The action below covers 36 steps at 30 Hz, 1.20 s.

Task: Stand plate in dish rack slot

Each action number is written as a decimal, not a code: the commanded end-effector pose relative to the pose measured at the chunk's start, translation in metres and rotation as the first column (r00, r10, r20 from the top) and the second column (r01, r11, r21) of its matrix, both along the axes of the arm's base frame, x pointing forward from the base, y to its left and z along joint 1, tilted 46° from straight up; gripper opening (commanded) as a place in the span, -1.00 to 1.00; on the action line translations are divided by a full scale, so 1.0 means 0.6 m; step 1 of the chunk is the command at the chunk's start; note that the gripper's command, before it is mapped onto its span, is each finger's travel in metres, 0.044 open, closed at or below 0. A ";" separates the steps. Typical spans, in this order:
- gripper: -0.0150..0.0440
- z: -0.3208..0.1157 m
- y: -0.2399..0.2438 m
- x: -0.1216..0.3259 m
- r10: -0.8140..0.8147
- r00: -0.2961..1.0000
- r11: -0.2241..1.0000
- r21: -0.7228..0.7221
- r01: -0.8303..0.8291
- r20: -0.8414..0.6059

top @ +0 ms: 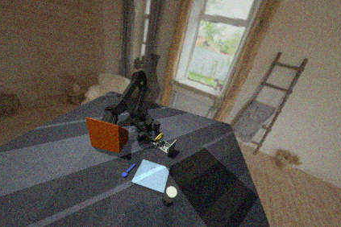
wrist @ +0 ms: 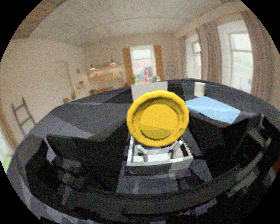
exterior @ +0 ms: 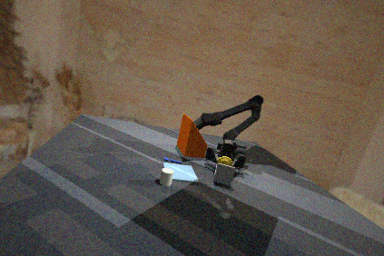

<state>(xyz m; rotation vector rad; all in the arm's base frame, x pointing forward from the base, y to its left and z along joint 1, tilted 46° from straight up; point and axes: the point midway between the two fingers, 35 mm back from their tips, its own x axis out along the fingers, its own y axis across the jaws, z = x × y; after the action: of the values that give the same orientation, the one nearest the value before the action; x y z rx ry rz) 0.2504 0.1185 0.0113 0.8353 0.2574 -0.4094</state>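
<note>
The yellow plate (top: 159,137) (exterior: 225,161) (wrist: 161,117) is upright, its round face toward the wrist camera. My gripper (top: 155,137) (exterior: 225,159) (wrist: 157,119) is shut on the plate, with one dark finger at each side. The white-grey dish rack (top: 164,148) (exterior: 223,174) (wrist: 160,168) stands on the table with a tall panel at its far end. The plate is at the rack's end nearer the arm and overlaps its rails in the wrist view. Its lower edge is too small to tell whether it sits in a slot.
An orange block (top: 104,136) (exterior: 191,142) stands beside the arm. A blue spoon (top: 129,171) (exterior: 172,161), a light blue square sheet (top: 150,177) (exterior: 182,172) (wrist: 216,109) and a white cup (top: 171,191) (exterior: 166,176) (wrist: 199,89) are off to one side of the rack.
</note>
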 end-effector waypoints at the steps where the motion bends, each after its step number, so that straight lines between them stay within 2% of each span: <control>1: 0.40 0.000 0.000 0.000 0.000 1.000 1.000 0.000 0.000 0.000; 6: 0.84 0.000 0.000 0.000 0.000 1.000 1.000 0.000 0.000 0.000; 7: 0.86 0.000 0.000 0.000 0.000 1.000 1.000 0.000 0.000 0.000; 14: 0.86 0.006 -0.004 0.002 -0.001 1.000 1.000 0.001 0.001 -0.003; 29: 0.86 0.137 -0.121 0.017 0.001 1.000 1.000 -0.008 -0.001 -0.001; 36: 0.86 0.152 -0.130 0.021 0.003 1.000 1.000 -0.018 -0.003 0.003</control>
<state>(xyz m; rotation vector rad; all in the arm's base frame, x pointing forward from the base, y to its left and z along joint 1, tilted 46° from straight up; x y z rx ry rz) 0.2619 0.0411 0.1007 0.8299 0.2446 -0.4107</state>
